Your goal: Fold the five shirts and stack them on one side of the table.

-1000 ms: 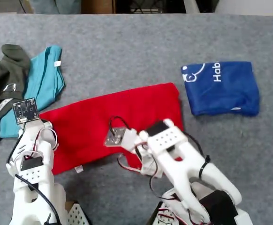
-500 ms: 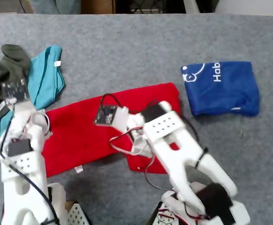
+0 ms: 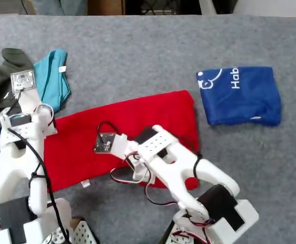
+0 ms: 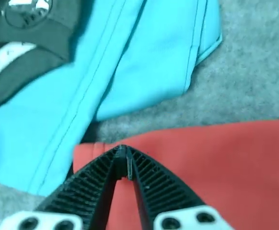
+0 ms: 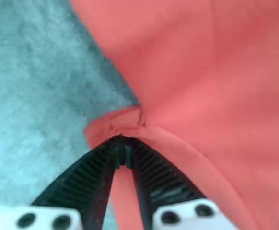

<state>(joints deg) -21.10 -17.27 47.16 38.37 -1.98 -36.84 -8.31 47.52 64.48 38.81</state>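
Right gripper (image 5: 123, 146) pinched a puckered edge of the flat red fabric shirt (image 3: 138, 117); left gripper (image 4: 124, 152) sat clenched at its corner, beside a crumpled turquoise shirt (image 4: 130, 57).

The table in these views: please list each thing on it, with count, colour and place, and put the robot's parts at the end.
red shirt: one, red, spread mid-table
blue shirt: one, blue with white print, folded, right side
teal shirt: one, teal, far left
dark green shirt: one, left edge, touching the teal shirt
table: one, grey
left gripper: one, black fingers closed, at the red shirt's edge
right gripper: one, black, closed on a red shirt fold
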